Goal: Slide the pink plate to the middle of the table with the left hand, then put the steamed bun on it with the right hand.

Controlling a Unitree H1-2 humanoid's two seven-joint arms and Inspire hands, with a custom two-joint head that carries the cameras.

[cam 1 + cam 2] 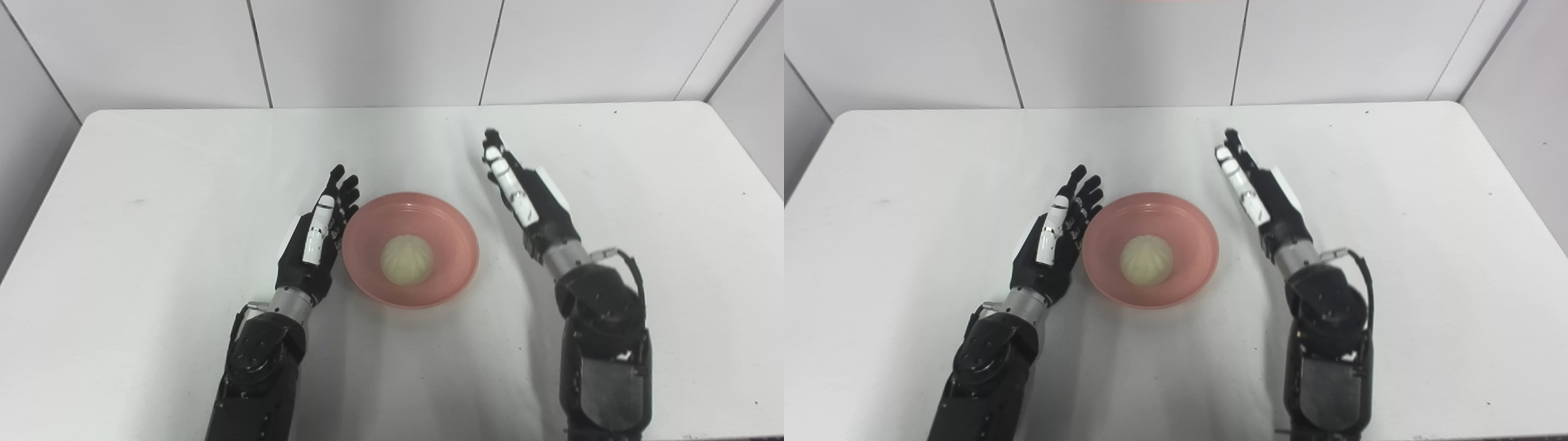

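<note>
Nearest the camera, the two black forearms rose from the bottom edge, one on each side of the shallow pink plastic plate (pixel 411 209), which served as landmark. The plate sat about mid-table on the plain white tabletop (pixel 153 184). In its well lay the round, pale, pleated steamed bun (pixel 407 260), roughly centred and clear of the rim on all sides.

Just left of the plate stood the black-and-white left hand (pixel 312 242), edge-on, fingers straight and together-ish, holding nothing. Its fingertips (pixel 349 195) looked to be at the plate's left rim; whether they touched it or stood just beside could not be told from either view.

Right of the plate and further back, the right hand (pixel 520 190) was held apart from the rim, fingers extended and spread little, empty, pointing away toward the far wall.

Judgement: both placing steps appeared done; what remained was withdrawal. To do that well, the left hand should leave sideways, away from the plate, not lifting through the rim, lest it tip or drag the light dish. The right hand had free room and could simply retreat along its own line.
</note>
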